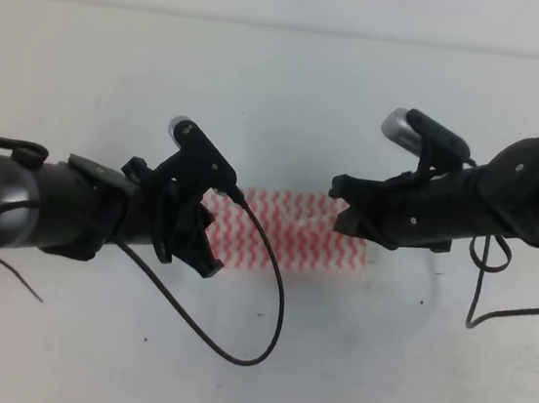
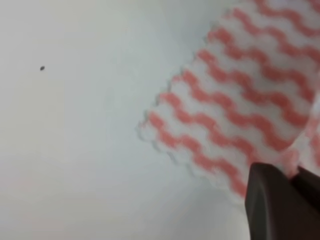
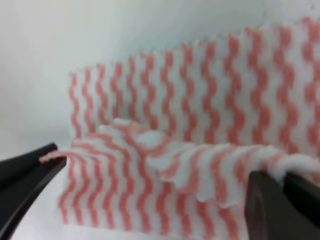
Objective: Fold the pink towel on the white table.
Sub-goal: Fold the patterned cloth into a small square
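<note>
1. Nearest the lens, right wrist view: two dark fingertips of the right gripper, set wide, w/ a raised, rumpled edge of the pink towel draped between them; firm grip unclear.
2. Left gripper sits over the towel's left end; only one fingertip shows by a corner, so can't tell its spread or hold.
3. Towel lies as a strip mid white table, between both arms.
4. To do well, probably: lift both ends level, keep cloth taut, carry edge over evenly, line up corners before letting go, avoid bunching.
</note>
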